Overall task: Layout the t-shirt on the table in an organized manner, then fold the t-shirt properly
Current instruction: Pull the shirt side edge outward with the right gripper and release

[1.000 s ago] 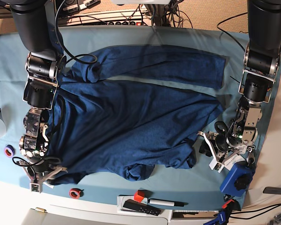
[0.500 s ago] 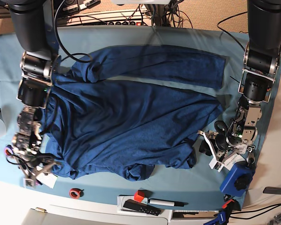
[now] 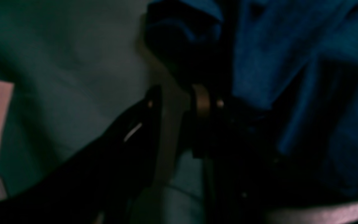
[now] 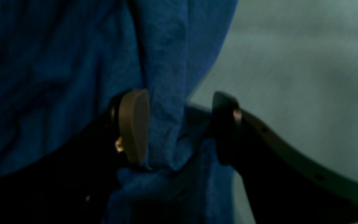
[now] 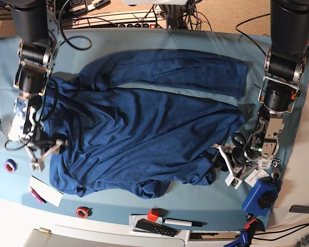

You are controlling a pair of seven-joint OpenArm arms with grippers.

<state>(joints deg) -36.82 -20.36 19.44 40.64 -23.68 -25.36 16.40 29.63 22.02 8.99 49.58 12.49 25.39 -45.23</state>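
Jaws on the right gripper [image 4: 179, 127] are spread wide with a fold of the shirt [image 5: 144, 128] hanging loose between them, only one pad [image 4: 134, 124] touching it, so nothing's pinched. Left gripper [image 5: 227, 163] sits by the hem corner; its wrist view is too dark to tell if it grips anything. Shirt lies mostly spread on the counter [image 5: 170, 203], bottom edge bunched. My guess: cloth snags a finger when the arm lifts, rumpling it again.

I'm looking at a robotics lab — two arms over a bench [image 5: 159, 38] draped in teal cloth, a tangle of cables [image 5: 144, 13] and a power strip [image 5: 129, 23] behind it, tape rolls [image 5: 82, 211] and a marker [image 5: 183, 222] at its front.
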